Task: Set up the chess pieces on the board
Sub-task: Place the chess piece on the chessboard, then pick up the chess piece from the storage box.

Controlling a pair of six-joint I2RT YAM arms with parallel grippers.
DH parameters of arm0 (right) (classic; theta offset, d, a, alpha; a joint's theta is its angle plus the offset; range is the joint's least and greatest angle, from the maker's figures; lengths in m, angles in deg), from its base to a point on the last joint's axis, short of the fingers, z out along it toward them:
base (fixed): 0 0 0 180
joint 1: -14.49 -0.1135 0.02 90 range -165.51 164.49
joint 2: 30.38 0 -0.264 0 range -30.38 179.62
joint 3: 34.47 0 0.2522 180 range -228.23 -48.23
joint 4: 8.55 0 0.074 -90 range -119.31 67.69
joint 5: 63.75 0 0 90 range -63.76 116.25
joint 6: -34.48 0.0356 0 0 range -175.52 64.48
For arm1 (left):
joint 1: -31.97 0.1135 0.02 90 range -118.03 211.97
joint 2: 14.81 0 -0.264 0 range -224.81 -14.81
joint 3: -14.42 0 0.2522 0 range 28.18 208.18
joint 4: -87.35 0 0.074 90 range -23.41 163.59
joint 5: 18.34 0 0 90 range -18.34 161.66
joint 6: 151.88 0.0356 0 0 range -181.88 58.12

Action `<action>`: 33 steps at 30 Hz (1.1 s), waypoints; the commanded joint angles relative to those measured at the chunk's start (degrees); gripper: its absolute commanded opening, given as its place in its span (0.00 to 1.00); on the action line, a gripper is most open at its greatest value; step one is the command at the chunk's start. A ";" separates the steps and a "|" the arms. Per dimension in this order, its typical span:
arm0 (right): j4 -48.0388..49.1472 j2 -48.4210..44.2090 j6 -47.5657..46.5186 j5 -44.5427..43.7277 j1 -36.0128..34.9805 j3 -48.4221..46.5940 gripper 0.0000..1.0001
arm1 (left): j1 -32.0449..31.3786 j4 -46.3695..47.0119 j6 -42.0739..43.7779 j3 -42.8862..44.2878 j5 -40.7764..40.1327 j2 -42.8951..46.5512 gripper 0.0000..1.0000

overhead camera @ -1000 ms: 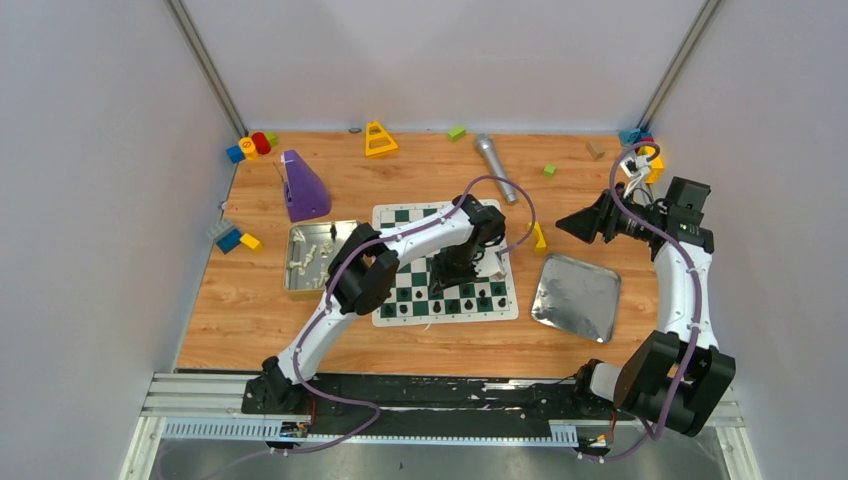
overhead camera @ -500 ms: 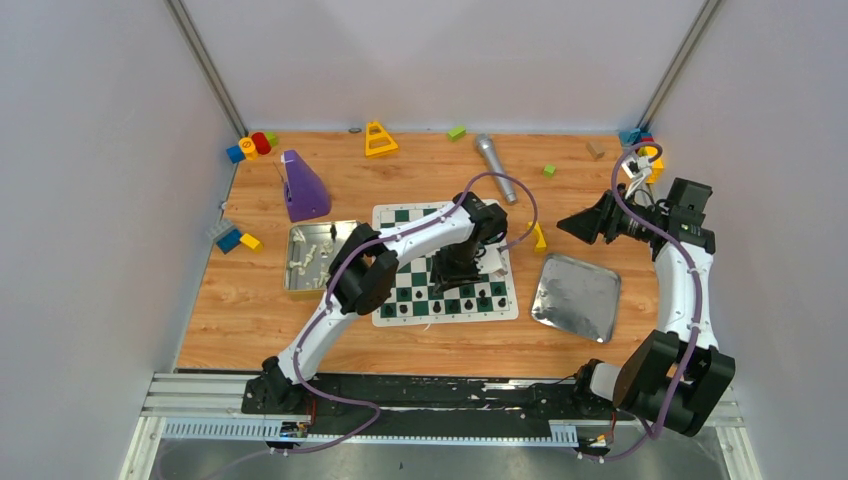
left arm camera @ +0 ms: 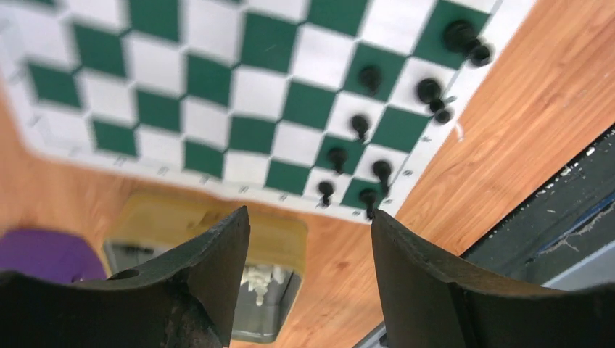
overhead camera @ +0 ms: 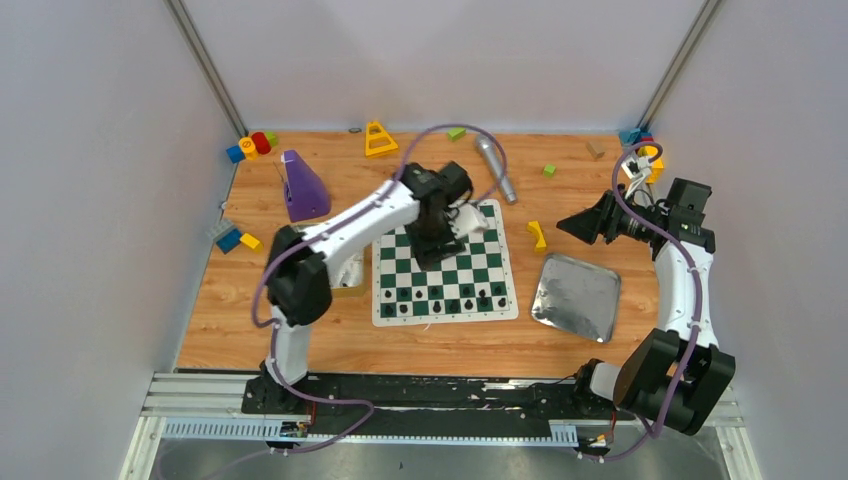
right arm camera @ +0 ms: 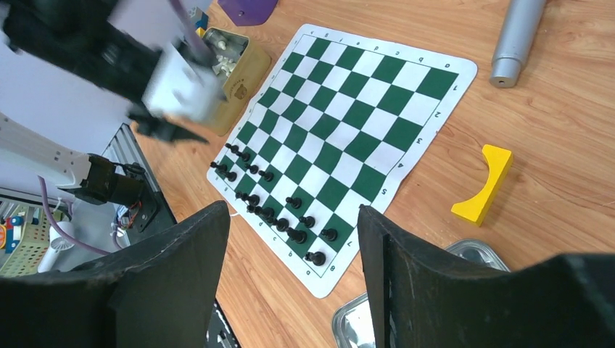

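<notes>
Left claw [left arm camera: 308,217]: jaws spread, nothing between them, released. In the overhead frame it hangs over the upper half of the board [overhead camera: 440,262], clear of the squares. The wrist view looks down through the gap at the board's border. Past that edge, lower left of the frame, is a gold-sided tin [left arm camera: 217,228] holding white chess pieces [left arm camera: 259,279].

Black chess pieces [overhead camera: 445,300]: standing along the bottom edge of the board in the overhead frame, in roughly two rows. Count not readable.

Board: flat on the desk [overhead camera: 250,310], centre of the overhead frame, white border all round. The tin sits just off its left edge, mostly hidden there by the left arm.

Right claw [right arm camera: 292,210]: jaws spread, empty. It sits at the right of the overhead frame, pointing left toward the board and well apart from it.

Around the board, overhead frame:
- Shiny metal tray [overhead camera: 577,295], just right of the board's lower half.
- Yellow arched block [overhead camera: 538,236], near the board's right edge, above the tray.
- Silver cylinder [overhead camera: 495,168], lying slantwise by the upper right corner.
- Purple cone [overhead camera: 302,187], upper left.
- Coloured blocks [overhead camera: 250,148], scattered along the top of the desk.
</notes>
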State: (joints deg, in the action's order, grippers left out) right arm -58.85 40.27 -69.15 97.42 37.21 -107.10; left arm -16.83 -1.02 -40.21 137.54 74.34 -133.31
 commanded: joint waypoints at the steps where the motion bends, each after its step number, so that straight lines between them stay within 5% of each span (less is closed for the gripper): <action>1: 0.65 0.45 -1.42 2.21 0.48 -0.02 0.66 | 10.71 8.22 -4.94 -7.39 -0.46 14.47 0.71; 6: 0.69 1.08 -1.16 2.55 0.44 -0.11 0.67 | 23.42 20.53 -9.49 -21.89 -0.50 23.35 0.66; 11: 0.67 1.19 -1.21 2.27 0.47 0.02 0.67 | 29.34 31.46 -11.30 -31.52 -3.93 25.88 0.63; 33: 0.39 2.64 -1.84 2.38 0.48 0.25 0.67 | 40.45 47.01 -17.97 -39.31 -0.51 17.18 0.40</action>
State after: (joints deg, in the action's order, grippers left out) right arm -59.00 42.79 -69.17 97.82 37.28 -107.10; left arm 22.49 41.34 -55.62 99.45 72.06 -115.91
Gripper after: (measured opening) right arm 0.666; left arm 0.410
